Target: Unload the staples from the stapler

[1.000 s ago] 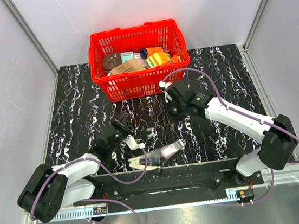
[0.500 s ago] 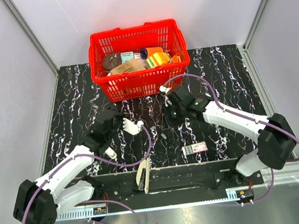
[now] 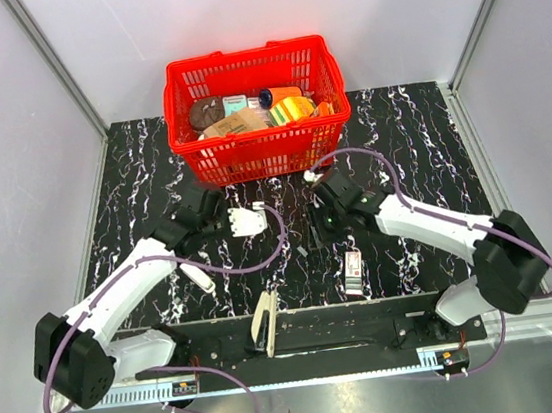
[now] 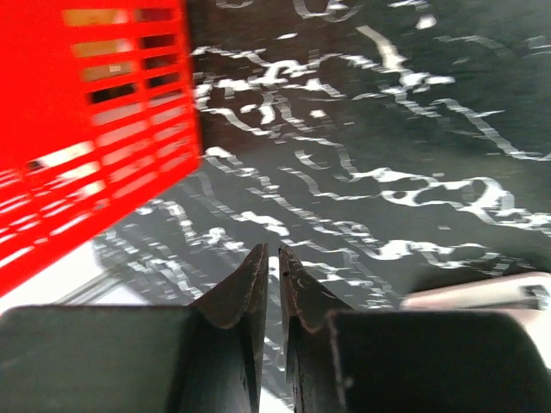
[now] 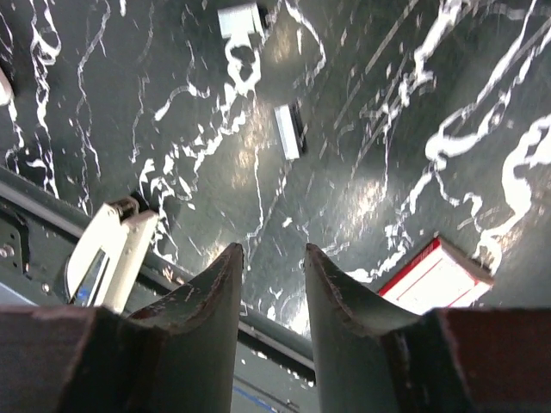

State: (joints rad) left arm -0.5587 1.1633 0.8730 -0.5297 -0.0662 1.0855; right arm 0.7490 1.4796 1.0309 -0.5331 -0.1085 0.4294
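Now the left pincer (image 4: 269,258) is barely apart, the right pincer (image 5: 274,254) wider, both empty; the stapler (image 3: 265,321) lies free, so grasping it probably comes next.

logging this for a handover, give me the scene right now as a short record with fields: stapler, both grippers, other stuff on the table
stapler: lying hinged open at the near edge of the table, no gripper on it
left gripper: jaws barely apart, empty, near the red basket
right gripper: open, empty, over the table
small box: on the table, right of the stapler
small pale strip: loose on the table, possibly staples
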